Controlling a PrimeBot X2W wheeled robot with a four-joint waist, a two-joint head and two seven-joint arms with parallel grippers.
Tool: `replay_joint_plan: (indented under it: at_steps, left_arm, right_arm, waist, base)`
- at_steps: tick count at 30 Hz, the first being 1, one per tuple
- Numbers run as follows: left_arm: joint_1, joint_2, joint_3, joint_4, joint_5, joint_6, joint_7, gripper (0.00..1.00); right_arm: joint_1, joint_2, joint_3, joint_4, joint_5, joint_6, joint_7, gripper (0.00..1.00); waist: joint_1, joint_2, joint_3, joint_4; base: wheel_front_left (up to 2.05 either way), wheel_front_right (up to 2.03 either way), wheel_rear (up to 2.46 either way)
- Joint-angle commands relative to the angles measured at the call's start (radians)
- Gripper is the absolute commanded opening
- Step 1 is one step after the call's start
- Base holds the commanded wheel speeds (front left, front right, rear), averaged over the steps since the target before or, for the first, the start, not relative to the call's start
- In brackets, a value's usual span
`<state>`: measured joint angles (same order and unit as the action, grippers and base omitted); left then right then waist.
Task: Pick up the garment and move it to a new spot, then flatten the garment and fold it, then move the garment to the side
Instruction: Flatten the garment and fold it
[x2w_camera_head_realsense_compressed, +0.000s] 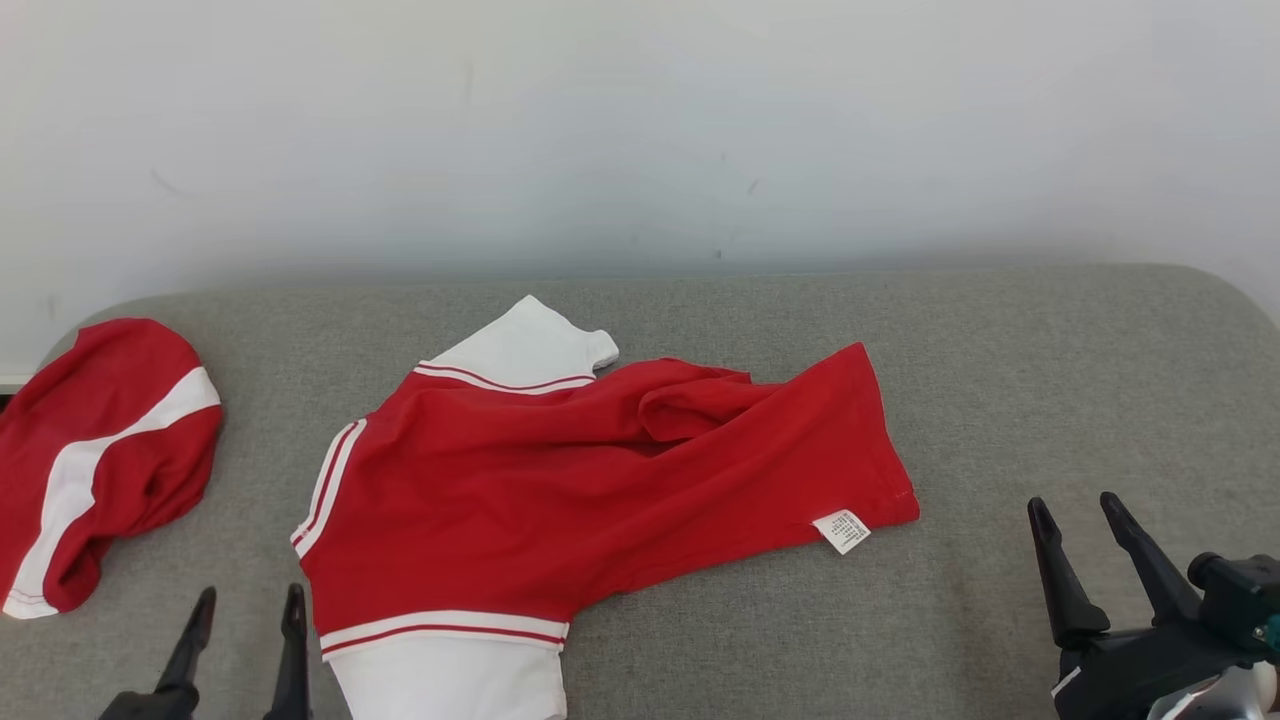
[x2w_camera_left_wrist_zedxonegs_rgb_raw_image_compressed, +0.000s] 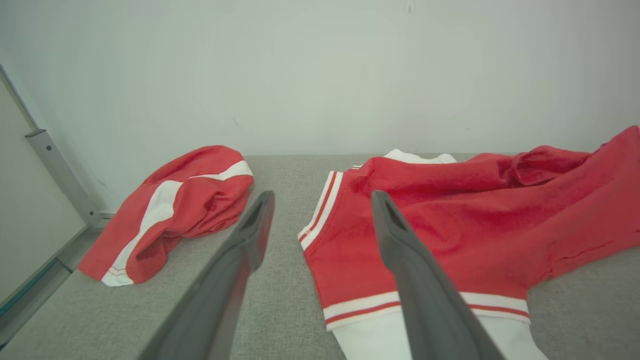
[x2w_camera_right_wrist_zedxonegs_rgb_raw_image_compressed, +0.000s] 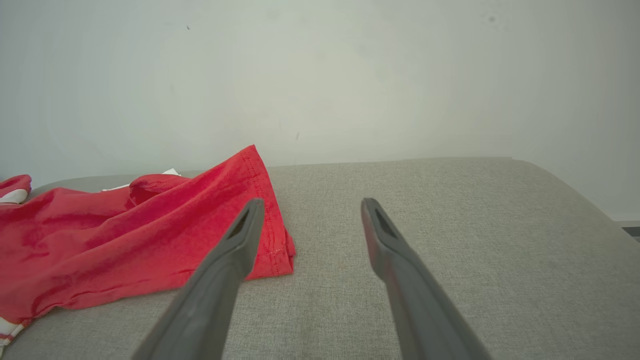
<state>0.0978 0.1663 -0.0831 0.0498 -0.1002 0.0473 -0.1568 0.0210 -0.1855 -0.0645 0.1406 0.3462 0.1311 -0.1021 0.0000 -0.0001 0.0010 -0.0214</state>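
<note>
Grey fabric tabletop (x2w_camera_head_realsense_compressed: 1000, 400), white wall (x2w_camera_head_realsense_compressed: 640, 120) behind, crumpled red-white cloth (x2w_camera_head_realsense_compressed: 100, 440) at left edge

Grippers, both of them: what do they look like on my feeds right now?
The left gripper and right gripper each have two long dark grey fingers tapering to narrow tips, with a slot-like recess near each tip. Behind the right one sit a black body, a small teal mark and a pale forearm.

Two garments (spread garment (x2w_camera_head_realsense_compressed: 560, 470), bunched garment (x2w_camera_head_realsense_compressed: 110, 430)), two hands (left hand (x2w_camera_head_realsense_compressed: 251, 592), right hand (x2w_camera_head_realsense_compressed: 1073, 500)), one grey table (x2w_camera_head_realsense_compressed: 1000, 400).
</note>
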Motion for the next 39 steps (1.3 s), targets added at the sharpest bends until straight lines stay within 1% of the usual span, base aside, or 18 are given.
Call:
replay_joint_plan:
  at_steps: [1, 6, 13, 16, 20, 24, 26, 29, 33, 39]
  left_arm:
    - [0.011, 0.009, -0.003, -0.007, -0.002, -0.008, 0.007, 1.00]
    - [0.020, 0.021, -0.017, -0.026, -0.013, -0.023, 0.053, 1.00]
    - [0.025, 0.010, 0.017, -0.054, -0.033, 0.013, 0.036, 1.00]
    - [0.023, 0.010, 0.026, -0.049, -0.049, 0.010, 0.021, 1.00]
    - [0.024, 0.010, 0.039, -0.033, -0.064, 0.019, 0.006, 1.00]
    - [0.027, 0.032, 0.046, -0.015, -0.051, 0.023, -0.001, 1.00]
    - [0.027, 0.047, 0.048, -0.008, -0.049, 0.018, 0.004, 1.00]
    - [0.019, 0.058, 0.072, -0.006, -0.062, 0.030, -0.007, 1.00]
    - [0.029, 0.060, 0.091, -0.009, -0.079, 0.036, -0.029, 1.00]
    - [0.039, 0.101, 0.051, 0.023, -0.032, 0.018, 0.019, 1.00]
  right_arm:
    - [0.005, 0.002, 0.001, -0.002, -0.004, -0.001, 0.006, 1.00]
    - [0.003, 0.006, 0.003, -0.011, -0.007, -0.001, 0.024, 1.00]
    - [0.000, 0.012, -0.008, -0.006, -0.001, -0.001, 0.016, 1.00]
    - [-0.007, 0.015, -0.010, 0.004, 0.005, -0.001, 0.008, 1.00]
    - [-0.014, 0.017, -0.011, 0.022, 0.012, -0.001, -0.002, 1.00]
    - [-0.019, 0.016, -0.011, 0.036, 0.018, -0.001, -0.004, 1.00]
    - [-0.022, 0.015, -0.012, 0.041, 0.020, -0.001, -0.004, 1.00]
    - [-0.025, 0.013, -0.011, 0.045, 0.023, -0.001, -0.005, 1.00]
    - [-0.030, 0.009, -0.011, 0.053, 0.028, -0.001, -0.010, 1.00]
    - [-0.034, 0.004, -0.007, 0.065, 0.036, -0.001, -0.007, 1.00]
  waist:
    - [0.0000, 0.0001, 0.000, 0.002]
    - [0.0000, 0.0001, -0.001, 0.006]
    - [0.0000, 0.0001, -0.001, 0.014]
    - [0.0000, 0.0001, -0.001, 0.017]
    - [0.0000, 0.0001, -0.002, 0.023]
    - [0.0000, 0.0001, -0.006, 0.025]
    - [0.0000, 0.0001, -0.007, 0.026]
    - [0.0000, 0.0001, -0.008, 0.026]
    - [0.0000, 0.0001, -0.009, 0.025]
    - [0.0000, 0.0001, -0.011, 0.026]
  base:
    - [0.00, 0.00, 0.00]
    - [0.00, 0.00, 0.00]
    - [0.00, 0.00, 0.00]
    - [0.00, 0.00, 0.00]
    - [0.00, 0.00, 0.00]
    - [0.00, 0.00, 0.00]
    - [0.00, 0.00, 0.00]
    - [0.00, 0.00, 0.00]
    - [0.00, 0.00, 0.00]
    - [0.00, 0.00, 0.00]
